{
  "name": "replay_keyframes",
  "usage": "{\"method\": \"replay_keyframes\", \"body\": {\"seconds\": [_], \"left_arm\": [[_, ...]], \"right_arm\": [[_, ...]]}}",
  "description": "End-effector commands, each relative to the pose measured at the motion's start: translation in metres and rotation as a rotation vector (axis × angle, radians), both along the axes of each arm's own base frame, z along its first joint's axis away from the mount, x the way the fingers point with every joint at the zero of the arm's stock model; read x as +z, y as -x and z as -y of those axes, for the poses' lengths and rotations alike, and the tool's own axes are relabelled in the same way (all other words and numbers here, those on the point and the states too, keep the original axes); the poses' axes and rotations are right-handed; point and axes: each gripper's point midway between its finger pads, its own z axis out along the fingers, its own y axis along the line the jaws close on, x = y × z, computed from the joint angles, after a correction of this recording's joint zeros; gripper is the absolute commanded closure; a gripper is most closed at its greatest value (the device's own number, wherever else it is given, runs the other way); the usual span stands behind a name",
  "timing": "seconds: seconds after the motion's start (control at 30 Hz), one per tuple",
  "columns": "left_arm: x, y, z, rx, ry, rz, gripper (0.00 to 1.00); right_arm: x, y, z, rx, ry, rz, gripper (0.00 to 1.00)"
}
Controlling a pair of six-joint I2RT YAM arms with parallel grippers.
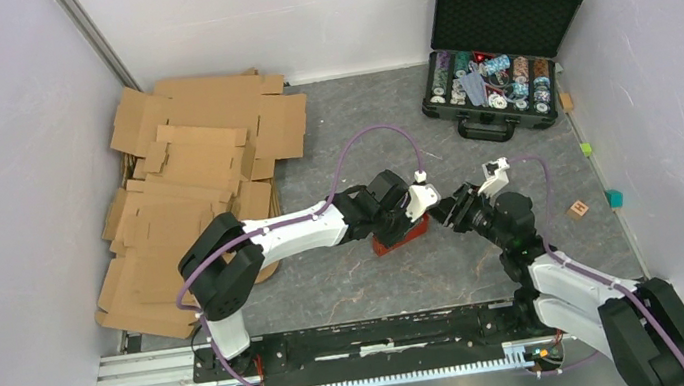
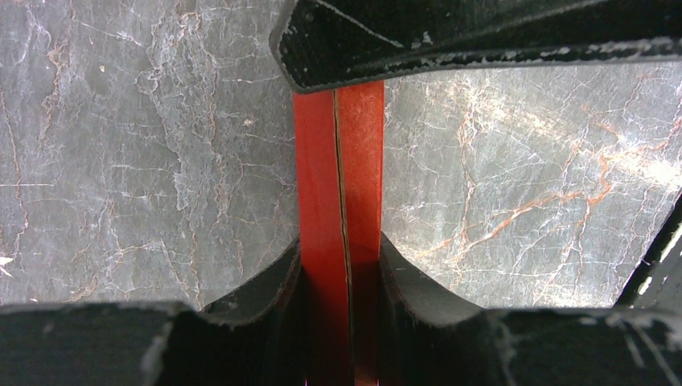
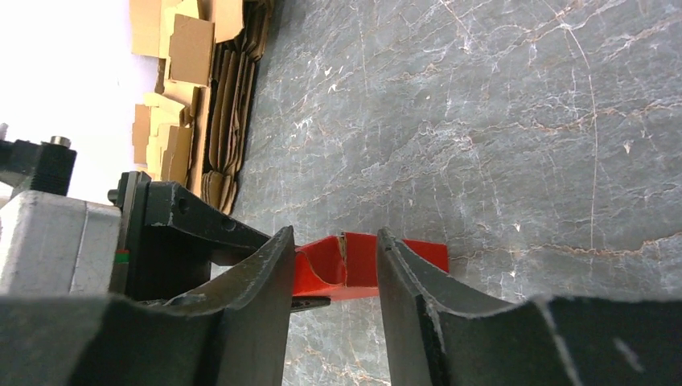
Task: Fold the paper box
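The paper box [image 1: 399, 238] is bright red and lies partly folded on the grey table in front of the arms. My left gripper [image 1: 417, 205] reaches over it from the left. In the left wrist view this gripper [image 2: 341, 277] is shut on an upright double wall of the paper box [image 2: 338, 177]. My right gripper [image 1: 448, 210] faces it from the right, close by. In the right wrist view its fingers stand apart as the right gripper [image 3: 335, 239] points at the paper box [image 3: 363, 261], which lies just beyond the fingertips. The rest of the box is hidden under the left gripper.
A pile of brown cardboard sheets [image 1: 195, 183] lies at the back left, also visible as cardboard [image 3: 189, 72] in the right wrist view. An open black case of poker chips [image 1: 495, 55] stands at the back right. Small blocks [image 1: 579, 209] lie by the right wall.
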Motion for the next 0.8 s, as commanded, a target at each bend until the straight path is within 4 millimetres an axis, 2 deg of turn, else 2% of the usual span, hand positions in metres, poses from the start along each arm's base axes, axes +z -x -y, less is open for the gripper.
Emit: {"method": "replay_keyframes", "body": {"seconds": [0.0,0.3,0.4,0.57,0.67,0.77], "left_arm": [[-0.04,0.024,-0.029,-0.005,-0.151,-0.098,0.67],[-0.041,0.024,-0.029,-0.004,-0.156,-0.1,0.67],[-0.04,0.024,-0.029,-0.005,-0.154,-0.101,0.67],[-0.04,0.025,-0.029,-0.006,-0.154,-0.103,0.67],[-0.04,0.025,-0.029,-0.006,-0.153,-0.103,0.67],[-0.04,0.025,-0.029,-0.007,-0.153,-0.103,0.67]], "right_arm": [[-0.017,0.004,0.01,-0.026,0.072,-0.016,0.56],[-0.034,0.011,0.016,-0.013,0.143,-0.032,0.6],[-0.031,0.008,0.015,0.012,0.183,-0.004,0.55],[-0.022,-0.002,0.02,0.028,0.286,0.045,0.54],[-0.015,-0.004,0.017,0.068,0.332,0.08,0.48],[-0.003,-0.007,0.015,0.135,0.414,0.162,0.34]]}}
